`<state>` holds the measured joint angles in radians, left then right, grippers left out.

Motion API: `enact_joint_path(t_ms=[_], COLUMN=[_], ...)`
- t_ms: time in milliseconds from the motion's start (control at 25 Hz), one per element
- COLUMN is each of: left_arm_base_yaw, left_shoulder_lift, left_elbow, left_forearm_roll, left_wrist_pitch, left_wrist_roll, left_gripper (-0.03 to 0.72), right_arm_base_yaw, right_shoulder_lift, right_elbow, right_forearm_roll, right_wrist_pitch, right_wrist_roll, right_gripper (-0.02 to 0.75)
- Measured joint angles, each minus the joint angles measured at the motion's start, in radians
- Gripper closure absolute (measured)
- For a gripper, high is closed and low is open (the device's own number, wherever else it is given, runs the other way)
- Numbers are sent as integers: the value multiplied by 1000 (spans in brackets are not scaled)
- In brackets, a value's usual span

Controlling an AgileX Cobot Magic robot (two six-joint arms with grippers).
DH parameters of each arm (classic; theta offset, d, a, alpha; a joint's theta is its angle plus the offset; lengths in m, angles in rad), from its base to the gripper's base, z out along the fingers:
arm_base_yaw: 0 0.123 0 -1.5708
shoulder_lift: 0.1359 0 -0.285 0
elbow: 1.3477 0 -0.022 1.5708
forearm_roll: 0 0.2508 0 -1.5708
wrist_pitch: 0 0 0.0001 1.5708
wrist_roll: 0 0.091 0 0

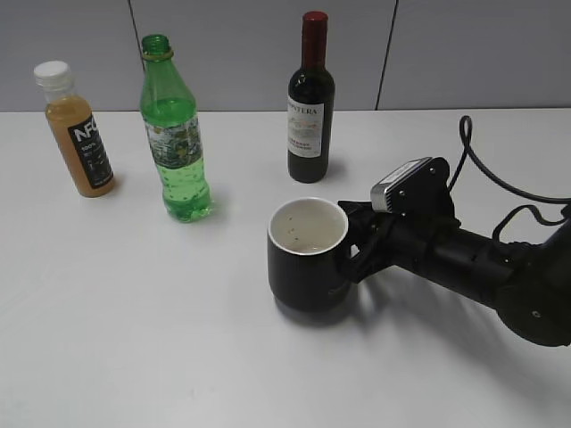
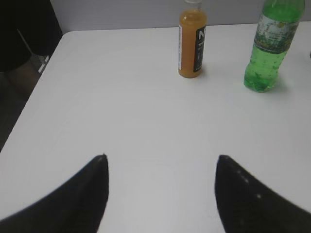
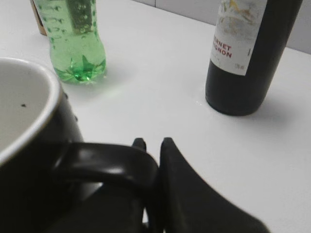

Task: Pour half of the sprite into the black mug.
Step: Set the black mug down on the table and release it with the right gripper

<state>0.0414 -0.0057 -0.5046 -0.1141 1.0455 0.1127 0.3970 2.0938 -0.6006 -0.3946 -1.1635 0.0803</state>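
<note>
White matte table (image 1: 134, 339) meets a grey panelled wall (image 1: 232, 45)

Your right hand (image 1: 355, 248) reaches in low at the end of its black arm, wrist camera on top, fingers (image 3: 167, 160) pinched together on the black mug's handle (image 3: 104, 165). Your left hand (image 2: 162, 187) hangs with both fingers spread wide apart, nothing between them.
</note>
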Motion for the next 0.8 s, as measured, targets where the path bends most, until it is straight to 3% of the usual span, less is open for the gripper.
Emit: enact_joint_path(t_ms=[520, 800], left_arm_base_yaw=[0, 0], left_shoulder_lift=[0, 0], left_elbow=[0, 0], left_forearm_roll=[0, 0], left_wrist_pitch=[0, 0], left_wrist_roll=[0, 0], left_gripper=[167, 167], right_arm_base_yaw=[12, 72], right_shoulder_lift=[92, 136], right_elbow=[-131, -178], right_forearm_roll=[-37, -25], right_wrist_pitch=[4, 2], right_wrist_roll=[8, 12], right_gripper=[688, 688])
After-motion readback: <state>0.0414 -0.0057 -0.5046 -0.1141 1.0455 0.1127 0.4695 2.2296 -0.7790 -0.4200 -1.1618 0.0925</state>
